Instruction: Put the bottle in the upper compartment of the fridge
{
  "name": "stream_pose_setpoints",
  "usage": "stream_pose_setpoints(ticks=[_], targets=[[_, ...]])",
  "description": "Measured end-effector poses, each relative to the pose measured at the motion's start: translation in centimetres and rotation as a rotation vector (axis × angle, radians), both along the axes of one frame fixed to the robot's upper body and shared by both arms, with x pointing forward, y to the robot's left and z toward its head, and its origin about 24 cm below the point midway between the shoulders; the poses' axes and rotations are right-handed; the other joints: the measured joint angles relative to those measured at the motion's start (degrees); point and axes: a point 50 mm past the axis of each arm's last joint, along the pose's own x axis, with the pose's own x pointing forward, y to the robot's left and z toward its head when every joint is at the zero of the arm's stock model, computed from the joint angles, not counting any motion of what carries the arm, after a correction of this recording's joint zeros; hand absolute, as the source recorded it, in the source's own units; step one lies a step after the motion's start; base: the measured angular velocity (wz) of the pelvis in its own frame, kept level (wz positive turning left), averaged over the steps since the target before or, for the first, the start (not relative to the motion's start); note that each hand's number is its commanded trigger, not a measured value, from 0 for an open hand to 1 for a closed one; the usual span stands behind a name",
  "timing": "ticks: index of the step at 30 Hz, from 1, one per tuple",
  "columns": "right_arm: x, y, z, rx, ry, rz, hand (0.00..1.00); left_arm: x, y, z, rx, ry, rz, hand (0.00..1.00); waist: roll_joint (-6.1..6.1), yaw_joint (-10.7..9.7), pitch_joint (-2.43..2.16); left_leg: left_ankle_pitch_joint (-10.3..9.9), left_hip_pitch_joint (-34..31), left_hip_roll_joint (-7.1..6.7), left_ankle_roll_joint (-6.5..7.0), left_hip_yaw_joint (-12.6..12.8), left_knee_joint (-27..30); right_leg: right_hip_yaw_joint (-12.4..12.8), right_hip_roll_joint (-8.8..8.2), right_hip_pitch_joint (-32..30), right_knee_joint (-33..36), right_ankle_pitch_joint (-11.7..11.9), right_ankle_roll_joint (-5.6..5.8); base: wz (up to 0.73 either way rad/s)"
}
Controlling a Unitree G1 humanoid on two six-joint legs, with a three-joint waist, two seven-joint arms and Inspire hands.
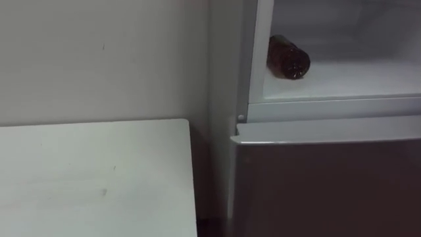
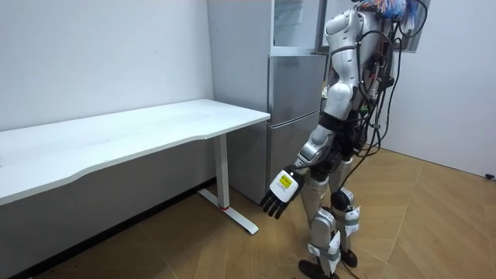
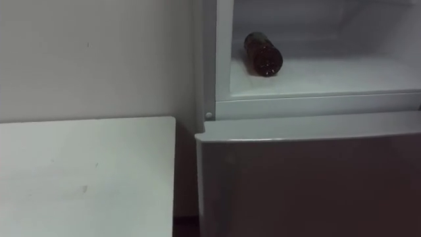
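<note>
A dark brown bottle (image 1: 288, 57) lies on its side on the white shelf (image 1: 355, 80) of the open upper fridge compartment, near the compartment's left wall, its round end toward me. Nothing touches it. In the room view I stand upright close in front of the grey fridge (image 2: 291, 101). My left hand (image 2: 282, 192) hangs low at my side with its fingers relaxed and holds nothing.
The lower fridge door (image 1: 329, 184) is shut below the shelf. A white table (image 1: 92, 178) stands against the wall to my left, its corner a narrow gap from the fridge. Wooden floor (image 2: 403, 232) lies behind me.
</note>
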Motion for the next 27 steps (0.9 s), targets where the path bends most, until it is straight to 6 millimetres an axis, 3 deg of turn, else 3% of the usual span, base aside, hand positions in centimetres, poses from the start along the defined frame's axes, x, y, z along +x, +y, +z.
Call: stream_pose_setpoints(ticks=[17, 27], targets=[[1.2, 2.4, -0.5, -0.022, 0.044, 0.073, 0.0, 0.4, -0.4, -0.3, -0.051, -0.003, -0.027, 0.0, -0.07, -0.09, 0.03, 0.0, -0.34, 0.38, -0.01, 0.54, 0.34, 0.43, 0.12, -1.12, 0.82, 0.12, -0.28, -0.03], [1.4, 3.4, -0.8, -0.078, 0.045, 0.106, 0.0, 0.4, -0.7, -0.6, -0.073, 0.013, -0.048, 0.0, 1.07, 0.26, -0.59, 0.07, -0.38, 0.48, -0.12, 0.54, 0.41, 0.42, 0.21, -1.14, 1.13, 0.26, -0.49, 0.0]])
